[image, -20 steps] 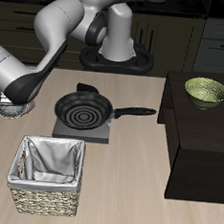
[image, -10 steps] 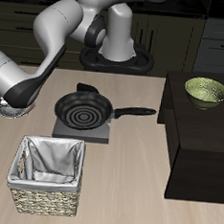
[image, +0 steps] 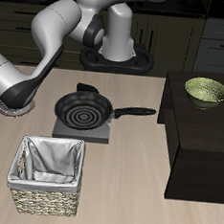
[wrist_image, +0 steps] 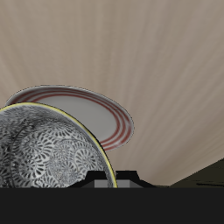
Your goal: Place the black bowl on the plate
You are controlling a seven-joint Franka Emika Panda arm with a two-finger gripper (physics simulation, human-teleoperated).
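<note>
At table's side edge, beside frying pan on its grey base: black bowl carried just over plate, overlapping its near rim, not centred. Gripper presumably pinching bowl rim; fingers barely visible, grip can't be confirmed. Best centre over pale middle, lower level, release only once seated. Arm stretched out low, elbow high, wrist at frame edge.

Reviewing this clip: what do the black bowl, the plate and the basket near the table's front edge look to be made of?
Black bowl: probably glazed ceramic or metal; mottled silver-grey inside, thin pale rim, hard to settle in a render. Plate: looks like glazed ceramic, smooth pale grey centre with pinkish-red rim rings. Basket: woven wicker or straw weave outside, with a crumpled pale cloth lining inside.
</note>
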